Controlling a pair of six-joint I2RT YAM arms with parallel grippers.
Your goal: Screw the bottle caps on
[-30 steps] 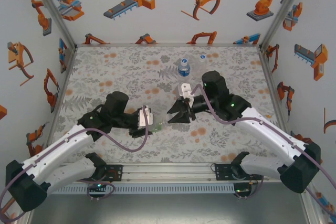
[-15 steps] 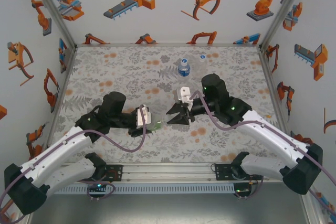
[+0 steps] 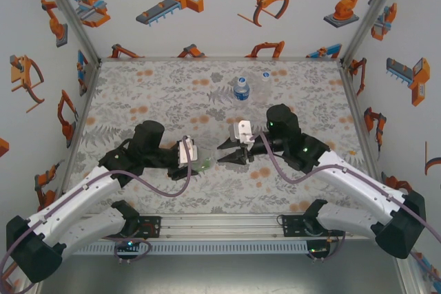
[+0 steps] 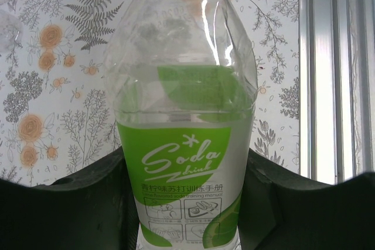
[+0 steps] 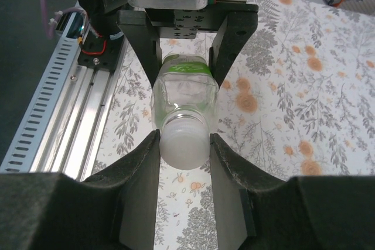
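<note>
Right gripper (image 5: 184, 151) pinches a white cap (image 5: 183, 142) onto the green bottle (image 4: 186, 144) clamped in the left gripper (image 3: 196, 155), seemingly mid-screwing, while a clear capped bottle stands beside the blue bottle (image 3: 240, 89).

Between left claw (image 3: 198, 160) and right claw (image 3: 222, 159), one bottle (image 3: 208, 164); two more bottles behind.

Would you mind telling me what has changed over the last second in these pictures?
The right tool, shut on a white cap, turned slightly at the mouth of the green-label bottle. The left tool kept gripping that bottle sideways. The blue-label bottle and the clear capped bottle beside it stayed put.
</note>
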